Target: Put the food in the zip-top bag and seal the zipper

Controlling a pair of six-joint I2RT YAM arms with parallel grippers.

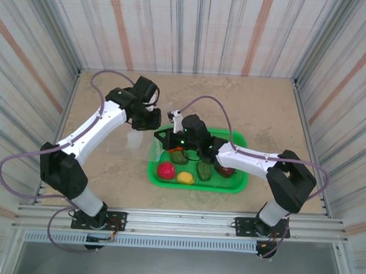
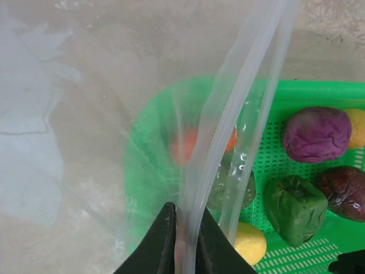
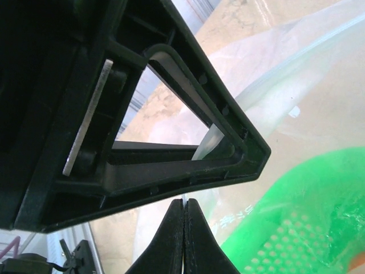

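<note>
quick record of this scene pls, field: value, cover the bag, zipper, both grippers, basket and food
zip-top bag: clear, held up over the basket's left end
zipper: looks unsealed, strips apart
left gripper: fingers pinched on the zipper
right gripper: fingers together by the bag; hold unclear
basket: green mesh, on the table
food in basket: purple piece, green piece, dark red piece, yellow piece
orange piece: seen through the bag film; inside or behind, cannot tell

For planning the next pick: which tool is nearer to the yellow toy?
Right. The right tool hangs over the basket, beyond the yellow toy; the left tool is farther left, holding the bag.
</note>
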